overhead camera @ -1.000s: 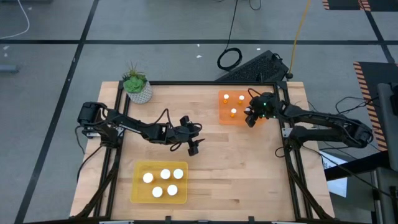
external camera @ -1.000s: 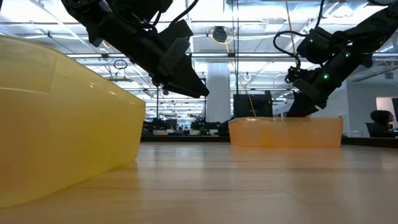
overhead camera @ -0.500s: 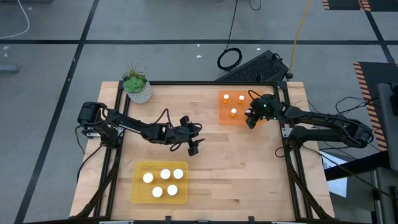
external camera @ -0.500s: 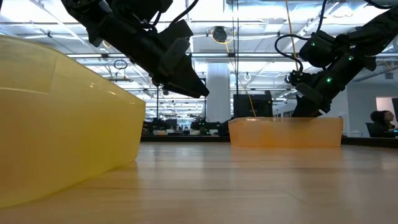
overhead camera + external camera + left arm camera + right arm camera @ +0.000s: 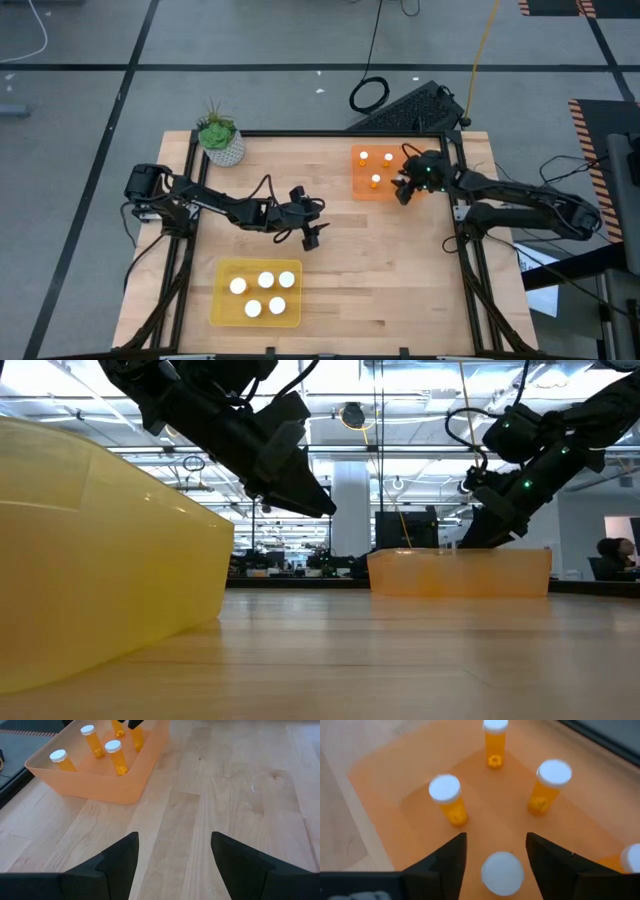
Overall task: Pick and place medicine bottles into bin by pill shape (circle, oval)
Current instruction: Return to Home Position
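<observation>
Right gripper [image 5: 495, 852] over the orange tray [image 5: 358, 190]
Its open fingers straddle 1 upright, white-capped bottle [image 5: 502, 871] directly beneath; left gripper [image 5: 175, 851], open and empty, waits mid-table.

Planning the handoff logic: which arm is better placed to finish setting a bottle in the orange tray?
The right. Its end effector hangs open over the orange tray, a bottle between its fingers. The left end effector waits open mid-table.

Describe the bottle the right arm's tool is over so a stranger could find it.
Find the orange tray at the table's far right. The right tool hangs open above its right side; the bottle directly between its fingers, white cap up, is the one, apart from the four other upright bottles.
</observation>
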{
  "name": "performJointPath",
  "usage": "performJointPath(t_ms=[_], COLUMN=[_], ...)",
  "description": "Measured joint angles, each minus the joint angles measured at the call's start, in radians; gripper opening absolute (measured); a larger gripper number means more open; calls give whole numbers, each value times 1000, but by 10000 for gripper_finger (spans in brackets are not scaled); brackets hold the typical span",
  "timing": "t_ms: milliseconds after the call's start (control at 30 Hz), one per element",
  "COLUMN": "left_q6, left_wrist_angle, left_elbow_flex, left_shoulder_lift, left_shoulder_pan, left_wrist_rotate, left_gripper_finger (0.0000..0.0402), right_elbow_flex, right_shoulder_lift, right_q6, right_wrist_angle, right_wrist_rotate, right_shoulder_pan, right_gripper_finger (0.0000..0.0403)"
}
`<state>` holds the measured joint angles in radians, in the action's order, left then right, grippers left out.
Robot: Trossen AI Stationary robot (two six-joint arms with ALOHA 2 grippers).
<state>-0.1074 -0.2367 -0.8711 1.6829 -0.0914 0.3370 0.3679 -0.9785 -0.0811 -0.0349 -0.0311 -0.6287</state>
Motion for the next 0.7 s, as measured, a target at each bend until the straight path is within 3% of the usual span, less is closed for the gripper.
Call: performJointPath(t_ms=[100, 367, 567, 700], left_q6=[9, 55, 102, 99], left_wrist_angle=[-1, 4, 41, 95], left_elbow_flex=[0, -1, 0, 0], left_shoulder_lift=[-5, -83, -158, -192], left_shoulder_pan=[2, 7, 19, 28], left_wrist_rotate=[11, 55, 59, 131], left_gripper_finger=[250, 250, 250, 250], right_elbow_flex=[0, 0, 0, 0], right_shoulder_lift=[52, 245, 373, 447], right_q6=[1, 44, 99, 106], right_wrist_angle=[-7, -126, -189, -208], right_wrist_rotate=[-6, -153, -157, -155], right_shoulder_pan=[2, 6, 63, 122], right_gripper_finger=[205, 198, 174, 150])
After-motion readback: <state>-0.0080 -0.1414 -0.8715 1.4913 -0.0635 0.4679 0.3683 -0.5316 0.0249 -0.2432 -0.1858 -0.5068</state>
